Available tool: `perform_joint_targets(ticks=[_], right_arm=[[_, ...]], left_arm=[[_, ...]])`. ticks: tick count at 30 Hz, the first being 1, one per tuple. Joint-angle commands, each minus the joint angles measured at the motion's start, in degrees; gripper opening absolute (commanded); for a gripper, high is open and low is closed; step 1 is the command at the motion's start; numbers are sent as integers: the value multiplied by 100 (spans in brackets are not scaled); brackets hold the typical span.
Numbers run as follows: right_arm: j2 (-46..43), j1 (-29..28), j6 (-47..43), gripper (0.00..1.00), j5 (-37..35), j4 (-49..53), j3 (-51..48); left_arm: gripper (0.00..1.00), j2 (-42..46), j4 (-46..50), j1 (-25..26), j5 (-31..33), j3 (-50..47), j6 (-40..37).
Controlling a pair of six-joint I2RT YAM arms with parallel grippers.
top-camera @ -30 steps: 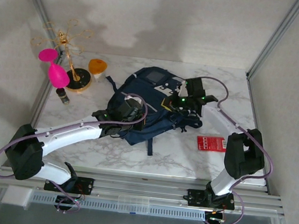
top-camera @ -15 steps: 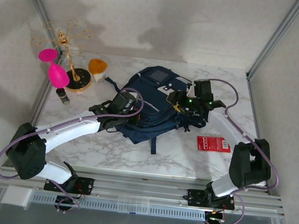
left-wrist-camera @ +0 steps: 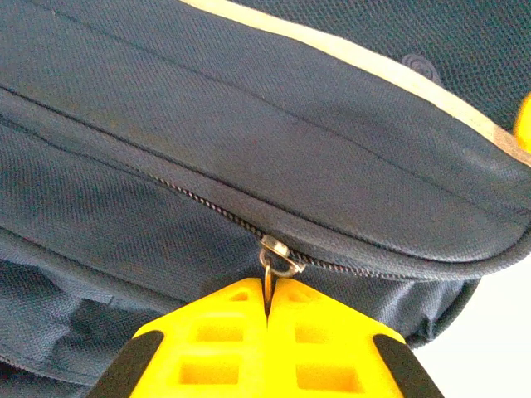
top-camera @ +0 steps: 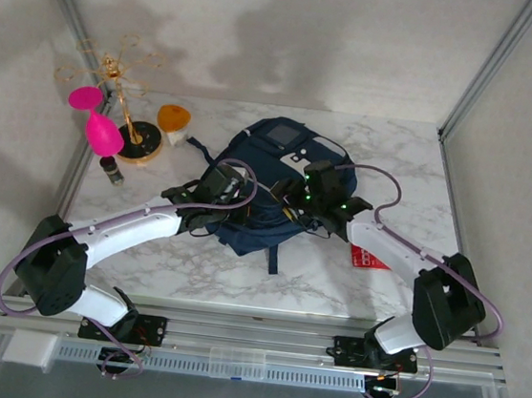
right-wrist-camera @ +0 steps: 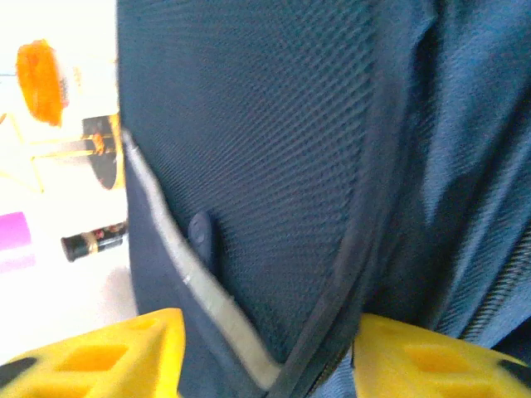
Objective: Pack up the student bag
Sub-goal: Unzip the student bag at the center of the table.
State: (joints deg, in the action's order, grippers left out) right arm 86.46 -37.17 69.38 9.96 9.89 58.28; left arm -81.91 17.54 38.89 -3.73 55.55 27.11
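A: What are the left fingers (left-wrist-camera: 224,340) doing?
B: They're pressed together, pinching the metal zipper pull (left-wrist-camera: 278,259) of the student bag (left-wrist-camera: 249,124).
A: And the right fingers (right-wrist-camera: 99,352)?
B: Spread, with a fold of navy fabric and its pale stripe between them.
A: Where's the bag?
B: It lies mid-bench (top-camera: 191,267), between both arms.
A: Any writing?
B: There's a red card (top-camera: 363,260) by the right arm. Its white print is too small to read.

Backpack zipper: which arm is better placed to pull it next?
Left. The left gripper is shut on the zipper pull; the right gripper only straddles a fold of the student bag.
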Motion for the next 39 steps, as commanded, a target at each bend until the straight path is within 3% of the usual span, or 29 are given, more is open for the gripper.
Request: perform_joint_targets(ticks=[1, 6, 8, 13, 19, 22, 24, 29, 37, 39], right_arm=[[479, -1, -149, 44, -547, -428, 410], [1066, -92, -860, 9, -361, -514, 1065], [1110, -115, -1232, 0, -225, -515, 1221], [683, 77, -2635, 0, 115, -99, 1190], [358, 1533, -4305, 0, 1219, 432, 1222], [527, 1978, -4905, 0, 1748, 629, 1521], [703, 2125, -5247, 0, 2129, 742, 1762], [1036, 2242, -5715, 0, 2072, 1141, 2225], [1371, 2358, -5910, 0, 1880, 1259, 2433], [1432, 2362, -5845, 0, 2131, 1092, 2413]], left_arm=[[0, -61, -38, -27, -37, -102, -149], [0, 22, -54, -22, 8, -219, -109], [0, 76, -38, -1, 8, -253, -40], [0, 202, -1, 330, 25, -243, 337], [0, 176, -124, 925, -5, -201, 1016], [0, 173, 256, 937, 404, -153, 934], [0, 175, 588, 824, 626, -123, 691], [0, 248, 800, 175, 610, -395, 82], [0, 167, 454, -1040, 498, -701, -690], [0, 121, 261, -1156, 344, -695, -715]])
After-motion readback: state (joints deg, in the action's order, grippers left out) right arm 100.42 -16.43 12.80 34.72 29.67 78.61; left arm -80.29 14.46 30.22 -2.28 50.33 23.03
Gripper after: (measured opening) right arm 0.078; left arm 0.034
